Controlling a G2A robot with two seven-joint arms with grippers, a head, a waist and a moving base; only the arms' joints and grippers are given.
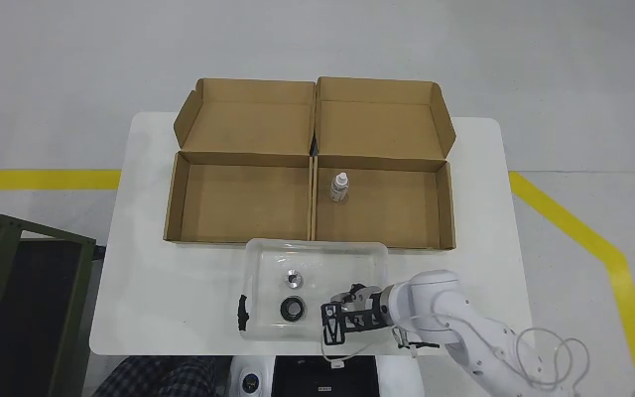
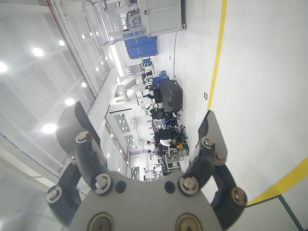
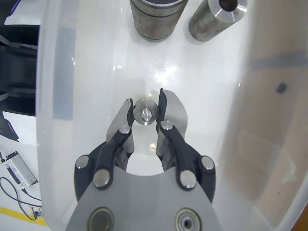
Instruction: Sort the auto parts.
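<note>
My right gripper (image 3: 145, 108) reaches down into the clear plastic bin (image 1: 260, 260) and is shut on a small round silver metal part (image 3: 144, 115) standing on the bin floor. Farther along the bin stand a dark ringed sleeve (image 3: 158, 5) with a black bore and a plain steel cylinder (image 3: 216, 13) with a centre hole. From above, the right gripper (image 1: 342, 316) sits at the bin's near right part, with the dark sleeve (image 1: 292, 309) and the steel cylinder (image 1: 292, 278) to its left. My left gripper (image 2: 142, 118) is open with nothing between its fingers, pointing out into the room.
Two open cardboard boxes stand side by side behind the bin: the left box (image 1: 241, 201) and the right box (image 1: 382, 206), which holds a small white bottle (image 1: 339, 187). A black curved part (image 1: 240, 312) lies on the table left of the bin.
</note>
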